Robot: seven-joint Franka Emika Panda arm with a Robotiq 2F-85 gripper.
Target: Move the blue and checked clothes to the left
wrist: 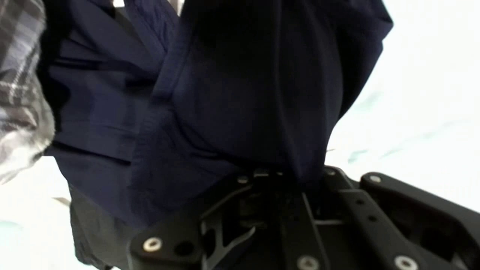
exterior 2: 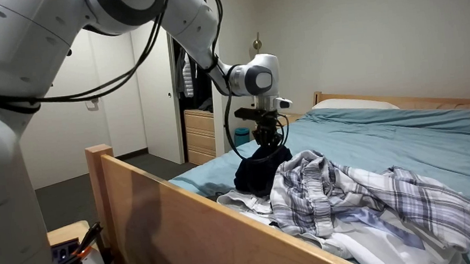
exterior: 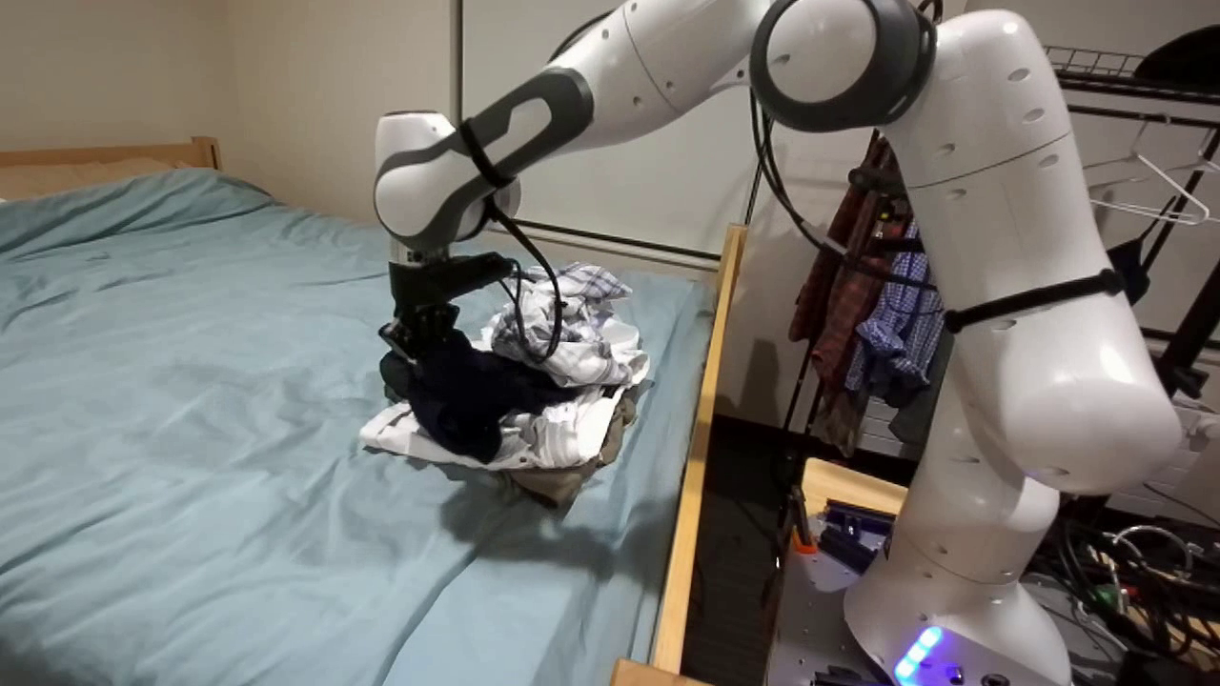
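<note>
The gripper (wrist: pixel 300 178) is closed on a fold of the navy garment (exterior: pixel 467 400), which I judge to be the blue one; the wrist view shows its cloth bunched tight in the grip. The navy garment hangs down over the white clothes (exterior: pixel 562 438), and I cannot tell whether it is wholly lifted off them. The checked garment (exterior 2: pixel 387 190) lies crumpled beside it, outside the grip. Everything sits on the table (exterior: pixel 238 381), really a bed, close to the edge along the wooden board (exterior 2: pixel 219 237) and toward the corner by the wall (exterior: pixel 324 114).

The task looks only partly done: the grasp on the navy garment seems made, but setting it down to the left remains. The checked garment appears to need its own pick and move afterwards.
</note>
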